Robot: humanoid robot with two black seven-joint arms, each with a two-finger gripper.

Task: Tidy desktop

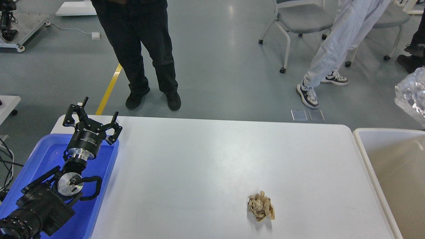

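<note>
Across the middle of our view lies the desktop [206,166], a plain white top with rounded corners, slightly glossy, reaching from the blue tray [99,199] on our left to the beige bin [388,172] on our right. On its near right part sits a crumpled brown paper wad [261,206], alone on the white surface and well apart from both tray and bin. Our left gripper [98,116] hangs over the tray's far end, its two fingers spread wide with nothing between them. Our right arm does not show. Beyond the far edge a person in black trousers [139,49] stands on the grey floor, near a yellow floor line [109,89]. Farther right we see a grey chair [298,23] and someone in pale trousers [335,46]. At the right border is what may be a clear plastic bag [411,93], though it is cut off.
</note>
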